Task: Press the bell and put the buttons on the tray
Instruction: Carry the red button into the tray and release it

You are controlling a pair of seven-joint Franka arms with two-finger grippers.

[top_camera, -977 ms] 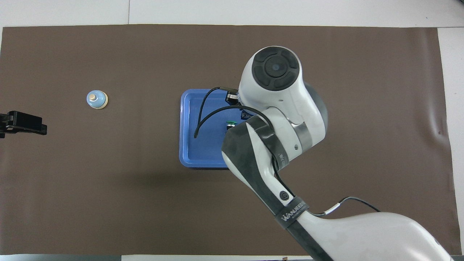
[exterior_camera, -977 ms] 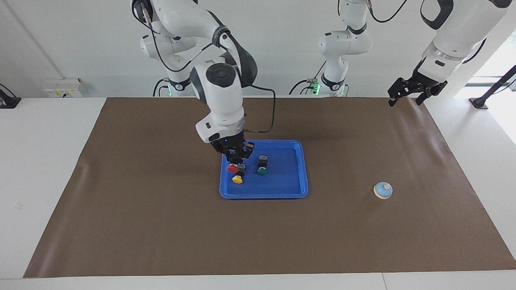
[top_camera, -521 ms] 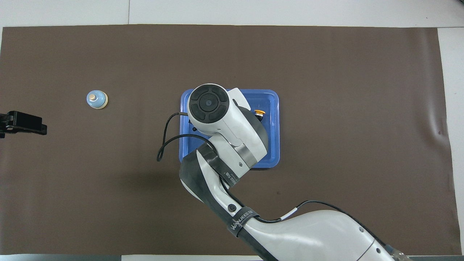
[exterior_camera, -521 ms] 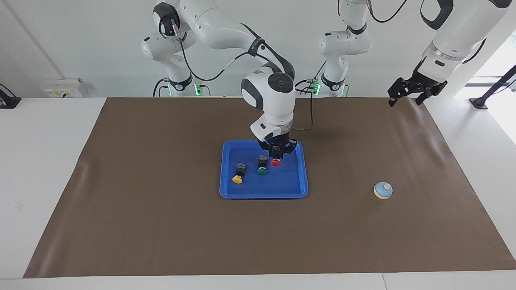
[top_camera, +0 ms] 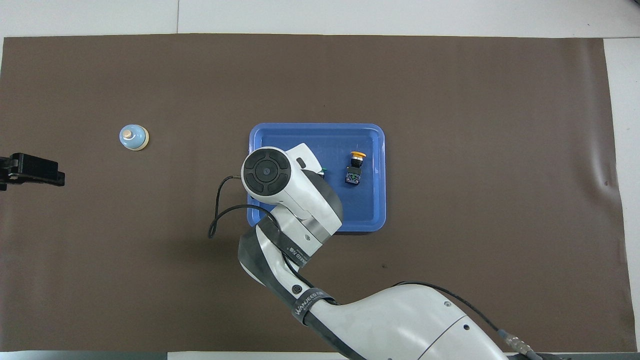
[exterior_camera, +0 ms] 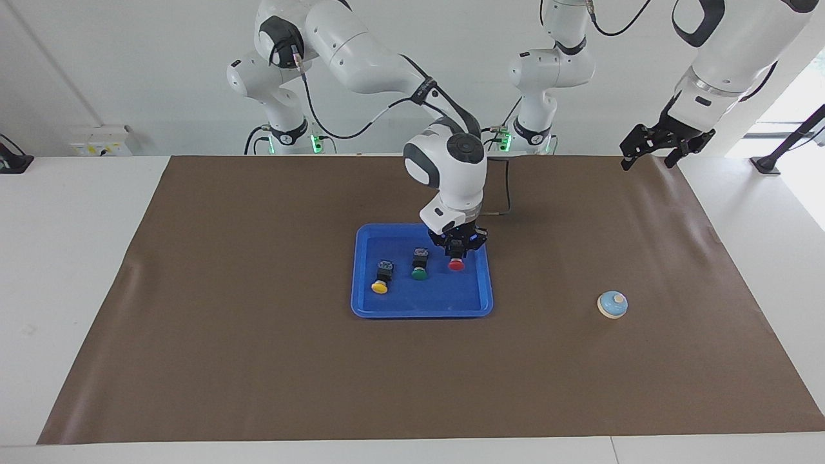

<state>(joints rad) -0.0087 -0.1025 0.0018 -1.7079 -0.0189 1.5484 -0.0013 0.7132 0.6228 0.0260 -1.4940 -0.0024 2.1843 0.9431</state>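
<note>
The blue tray [exterior_camera: 422, 310] [top_camera: 320, 129] lies mid-table on the brown mat. In it, the yellow button [exterior_camera: 381, 278] [top_camera: 355, 167] lies toward the right arm's end, with the green button [exterior_camera: 419, 265] beside it in the middle. My right gripper [exterior_camera: 457, 250] is low over the tray's end toward the left arm, shut on the red button [exterior_camera: 456, 263], cap pointing down. In the overhead view the right arm hides the red button and most of the green one. The light-blue bell [exterior_camera: 612, 304] [top_camera: 134, 137] stands alone on the mat toward the left arm's end. My left gripper [exterior_camera: 657, 149] [top_camera: 31, 170] waits open above the mat's edge.
A brown mat [exterior_camera: 258, 361] covers most of the white table. A black cable [top_camera: 222, 210] loops off the right wrist beside the tray. Bare mat lies between tray and bell.
My right gripper has carried the red button across the tray, from above the yellow button to the end toward the left arm, and lowered it. The left arm has not moved.
</note>
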